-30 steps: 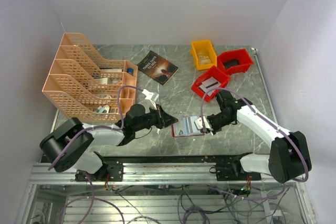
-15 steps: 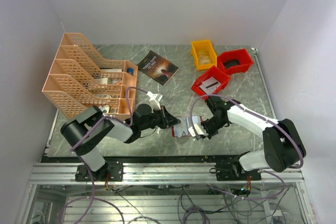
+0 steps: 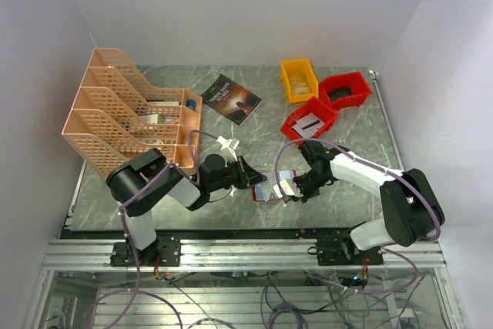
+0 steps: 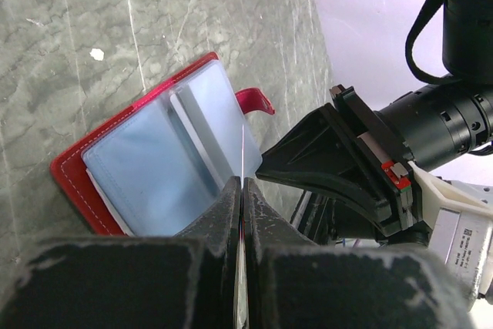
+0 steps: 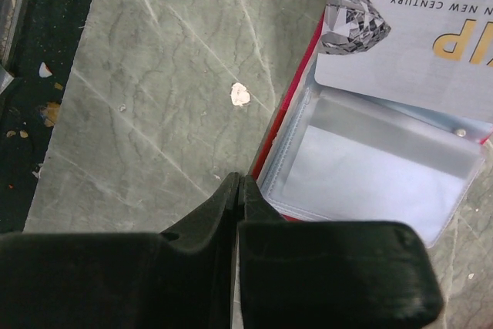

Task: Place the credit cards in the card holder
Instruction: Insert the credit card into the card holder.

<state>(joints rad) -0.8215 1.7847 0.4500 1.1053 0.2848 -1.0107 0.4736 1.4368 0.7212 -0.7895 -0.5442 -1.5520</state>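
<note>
Tightly closed, left gripper (image 4: pixel 242 187) pinches one edge-on card (image 4: pixel 243 152); right gripper (image 5: pixel 236 182), also closed, meets the single card holder (image 4: pixel 146 167).

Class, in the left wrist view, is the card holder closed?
No, the card holder lies spread open, its clear pockets facing up.

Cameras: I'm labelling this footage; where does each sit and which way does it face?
Top external: above and behind, facing down on the table; left arm and right arm show.
Left wrist: rides its arm, facing along the left gripper, shut on a card.
Right wrist: rides its arm, facing down past the right gripper.
All share the card holder.
</note>
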